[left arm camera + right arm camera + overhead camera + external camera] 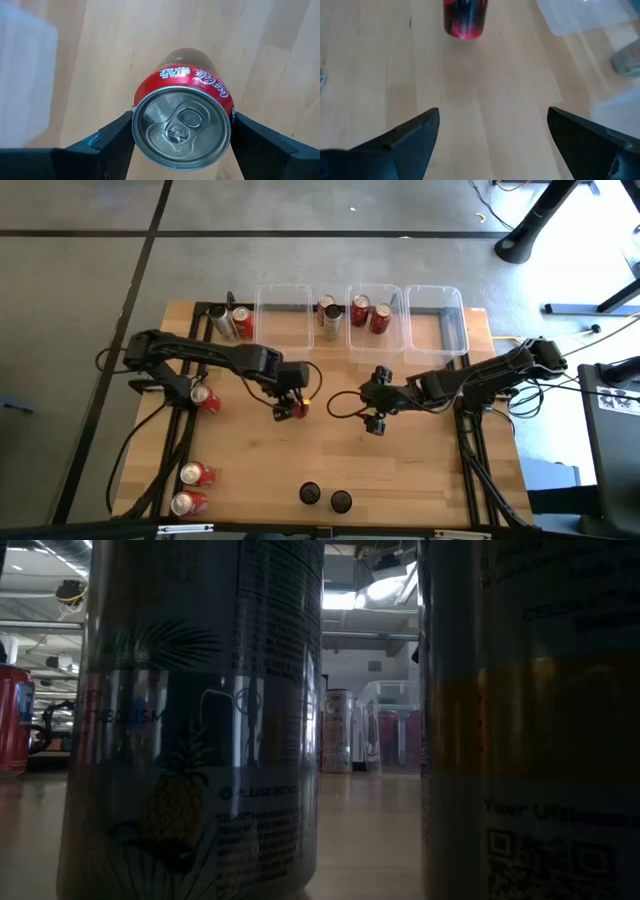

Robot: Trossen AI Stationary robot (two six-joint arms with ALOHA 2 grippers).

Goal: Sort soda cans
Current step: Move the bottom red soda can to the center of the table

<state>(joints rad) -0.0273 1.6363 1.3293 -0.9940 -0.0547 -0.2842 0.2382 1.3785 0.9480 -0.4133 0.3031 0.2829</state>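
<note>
Your overhead shot is evenly bright with soft shadows. At counter level, two backlit cans loom dark and blurred against glaring ceiling lights.

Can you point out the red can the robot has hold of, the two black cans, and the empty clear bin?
Held red can (181, 127): left wrist view, silver top.
Black cans (310, 494): high view, left can's top.
Empty clear bin (283, 289): high view, far rim.

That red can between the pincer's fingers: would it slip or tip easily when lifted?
The red can looks smooth and round, so it might slip or turn in the left pincer. Its pull tab looks unopened, so it is probably full and fairly heavy. Upright it seems tall and narrow, so a push could tip it.
</note>
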